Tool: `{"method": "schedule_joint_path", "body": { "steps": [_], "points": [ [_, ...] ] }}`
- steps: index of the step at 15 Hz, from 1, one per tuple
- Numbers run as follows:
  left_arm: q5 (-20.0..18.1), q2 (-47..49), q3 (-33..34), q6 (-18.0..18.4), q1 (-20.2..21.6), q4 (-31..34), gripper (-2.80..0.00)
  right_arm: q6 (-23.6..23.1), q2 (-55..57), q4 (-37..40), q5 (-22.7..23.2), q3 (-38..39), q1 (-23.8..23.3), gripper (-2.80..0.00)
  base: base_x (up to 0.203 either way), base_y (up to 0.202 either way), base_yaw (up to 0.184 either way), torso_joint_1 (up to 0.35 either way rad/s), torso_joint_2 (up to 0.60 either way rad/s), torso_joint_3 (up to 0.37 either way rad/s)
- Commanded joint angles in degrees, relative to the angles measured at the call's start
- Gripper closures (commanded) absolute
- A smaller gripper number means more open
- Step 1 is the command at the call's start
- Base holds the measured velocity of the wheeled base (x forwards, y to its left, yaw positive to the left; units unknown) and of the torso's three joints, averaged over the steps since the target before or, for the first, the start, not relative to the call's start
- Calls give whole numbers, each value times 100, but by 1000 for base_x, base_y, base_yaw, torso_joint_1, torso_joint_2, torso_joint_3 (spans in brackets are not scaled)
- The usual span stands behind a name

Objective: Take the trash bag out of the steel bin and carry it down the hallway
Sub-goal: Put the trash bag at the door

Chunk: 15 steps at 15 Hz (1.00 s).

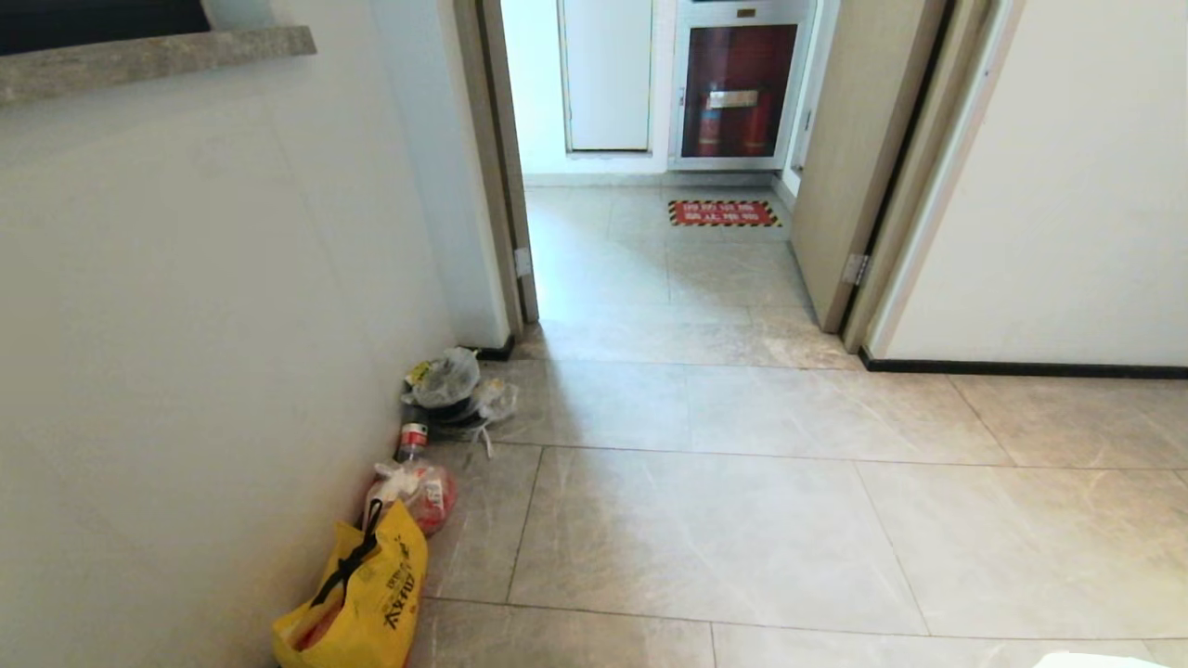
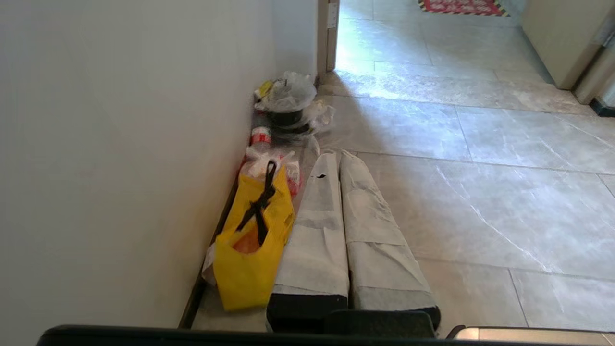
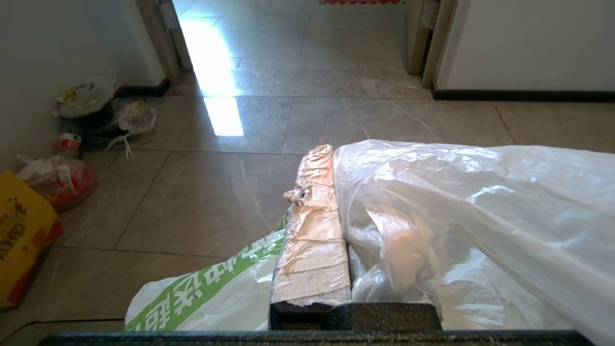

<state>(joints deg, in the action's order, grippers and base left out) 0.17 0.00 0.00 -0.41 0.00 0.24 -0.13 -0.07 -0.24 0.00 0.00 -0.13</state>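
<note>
Closed together on the trash bag (image 3: 461, 202), the jaws of the right gripper (image 3: 336, 192) hold the thin white film between them. One finger (image 3: 312, 230) is plain to see, wrapped in pale tape. The other finger is covered by the bag, which is draped over it and spreads wide to that side. More of the bag hangs under the fingers, and this part has green printed characters on it. The bag is up at the gripper, above the floor and not lying on it.

In the left wrist view, the left gripper (image 2: 340, 163) has its jaws together and empty. Its two pale wrapped fingers (image 2: 319, 226) lie side by side with almost no gap. They point along the wall toward the doorway.

Around the robot is the hallway (image 1: 742, 520), with big glossy beige-grey tiles. A white wall (image 1: 186, 325) stands on the robot's left. An open doorway (image 1: 650, 260) is ahead, and a red mat (image 1: 724, 213) lies on the floor beyond it.

Along the foot of the left wall stands a row of smaller things. Nearest is a yellow shopping bag (image 1: 362, 594) with black handles. Just behind it is a clear plastic bag with something red inside. Farther, near the door frame, lies a small heap of crumpled plastic bags (image 1: 455, 390) on something dark.
</note>
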Motion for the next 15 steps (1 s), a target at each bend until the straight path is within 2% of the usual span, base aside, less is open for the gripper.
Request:
{"method": "schedule_joint_path", "body": {
  "steps": [1,15],
  "points": [
    [0,0,0,-2,0,2,0,-4,7,-2,0,0,4,0,212,0,-4,-1,2,7],
    [0,0,0,-2,0,2,0,2,7,-2,0,0,4,0,192,0,0,2,4,2]
  ]
}}
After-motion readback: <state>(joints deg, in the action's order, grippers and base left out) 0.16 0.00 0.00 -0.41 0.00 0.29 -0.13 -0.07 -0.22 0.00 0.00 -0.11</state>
